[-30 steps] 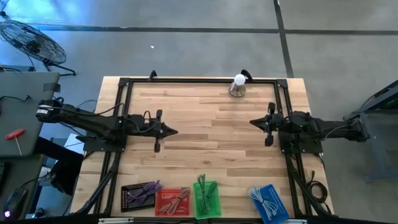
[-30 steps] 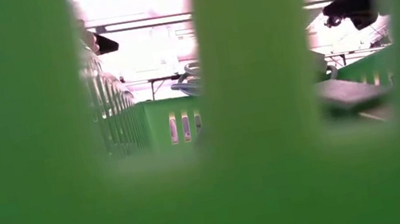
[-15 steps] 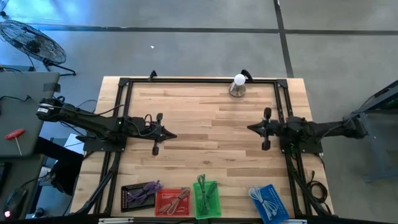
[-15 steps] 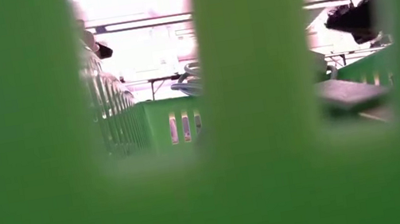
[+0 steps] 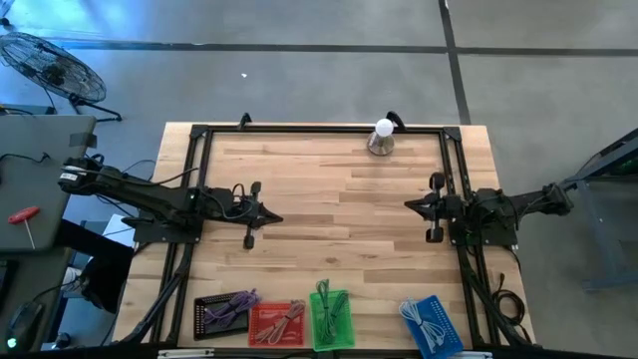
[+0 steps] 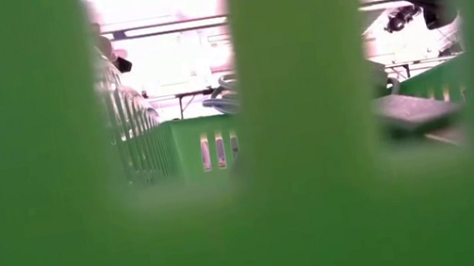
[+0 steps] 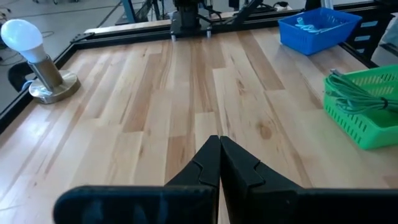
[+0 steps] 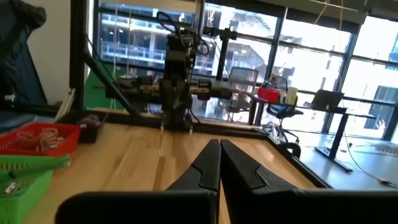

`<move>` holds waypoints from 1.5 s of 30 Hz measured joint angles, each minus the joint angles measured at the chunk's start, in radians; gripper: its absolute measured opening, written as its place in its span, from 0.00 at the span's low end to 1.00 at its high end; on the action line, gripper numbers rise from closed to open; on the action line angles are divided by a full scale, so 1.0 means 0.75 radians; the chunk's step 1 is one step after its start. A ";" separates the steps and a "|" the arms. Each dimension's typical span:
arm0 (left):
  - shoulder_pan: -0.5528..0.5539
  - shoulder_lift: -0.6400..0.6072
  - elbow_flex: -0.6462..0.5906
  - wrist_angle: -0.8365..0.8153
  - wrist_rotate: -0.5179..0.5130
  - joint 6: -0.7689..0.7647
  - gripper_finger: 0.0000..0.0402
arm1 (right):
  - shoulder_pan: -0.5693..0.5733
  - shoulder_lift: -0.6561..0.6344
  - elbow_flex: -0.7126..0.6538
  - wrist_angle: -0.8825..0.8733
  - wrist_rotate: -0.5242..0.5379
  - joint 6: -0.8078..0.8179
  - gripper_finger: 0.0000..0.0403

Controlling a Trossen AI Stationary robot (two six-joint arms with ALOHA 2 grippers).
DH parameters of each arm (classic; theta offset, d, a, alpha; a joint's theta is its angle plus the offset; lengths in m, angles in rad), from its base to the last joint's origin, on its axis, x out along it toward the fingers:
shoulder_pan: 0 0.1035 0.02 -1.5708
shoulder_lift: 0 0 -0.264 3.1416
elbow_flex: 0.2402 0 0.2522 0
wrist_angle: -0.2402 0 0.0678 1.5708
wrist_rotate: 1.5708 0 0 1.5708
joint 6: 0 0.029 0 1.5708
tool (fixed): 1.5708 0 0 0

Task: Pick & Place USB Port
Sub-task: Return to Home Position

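Shows left gripper [image 5: 280, 215] and right gripper [image 5: 408, 205] mid-table, jaws pinched together, empty; purple cable [image 5: 234, 304] coiled in black bin [image 5: 203, 324], near-left edge. Prob light, floppy; best pinched mid-coil.

High view: even, soft light from above. Counter [image 5: 329, 189] bright w/o hot spots, only faint shadows under the arms [image 5: 159, 199].

Low view: mostly blocked by green bin wall [image 6: 26, 185] right at the lens, fully out of focus. Thru its slots the room behind [image 6: 173, 62] is blown out to near white. Dark shape [image 6: 422, 3] at upper right is backlit, just a silhouette.

Left wrist view: wood well lit w/ mild sheen. Bulb [image 7: 20, 32] plain white, almost clipped. Left pincer [image 7: 219, 140] near black, little detail.

Right wrist view: strong backlight from windows [image 8: 298, 62], glare there, indoor parts dimmer. Right pincer [image 8: 219, 143] dark, underexposed.
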State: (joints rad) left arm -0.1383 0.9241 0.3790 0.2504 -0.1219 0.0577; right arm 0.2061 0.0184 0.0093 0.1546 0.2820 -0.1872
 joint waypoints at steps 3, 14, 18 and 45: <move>0.001 0.001 0.000 0.000 0.025 0.025 0.00 | -0.003 -0.022 0.001 -0.036 0.012 0.014 0.00; 0.001 0.001 0.001 0.082 0.058 -0.062 0.00 | -0.004 -0.010 0.003 -0.127 -0.006 0.042 0.00; 0.001 0.001 0.001 0.137 0.089 -0.073 0.00 | -0.004 -0.007 0.003 -0.129 0.001 0.039 0.00; -0.319 -0.965 -0.463 -0.040 0.017 0.069 0.00 | -0.004 -0.006 0.002 -0.111 0.005 0.039 0.00</move>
State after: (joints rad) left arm -0.3772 0.2007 0.0314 0.2208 -0.1091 0.1096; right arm 0.2031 0.0135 0.0109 0.0711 0.2854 -0.1577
